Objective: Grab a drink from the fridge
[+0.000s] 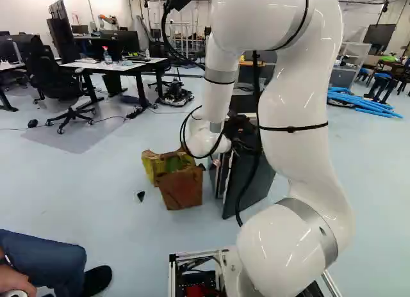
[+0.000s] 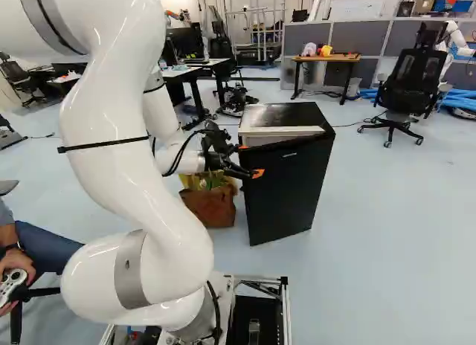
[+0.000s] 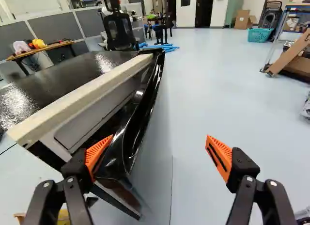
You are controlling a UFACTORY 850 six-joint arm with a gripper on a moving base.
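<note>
One finger (image 3: 97,154) of the released, wide-spread gripper (image 3: 160,136) sits inside the edge of the ajar fridge door (image 2: 284,192); wider door opening and drink retrieval remain.

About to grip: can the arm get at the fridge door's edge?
Probably yes: the fingers stand open astride the door's edge, one seemingly just behind it, the other out in front, with nothing seen in the way.

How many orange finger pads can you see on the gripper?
2. One orange pad is on the inner side of the partly open fridge door; the other orange pad stands out in front of the door, apart from it.
</note>
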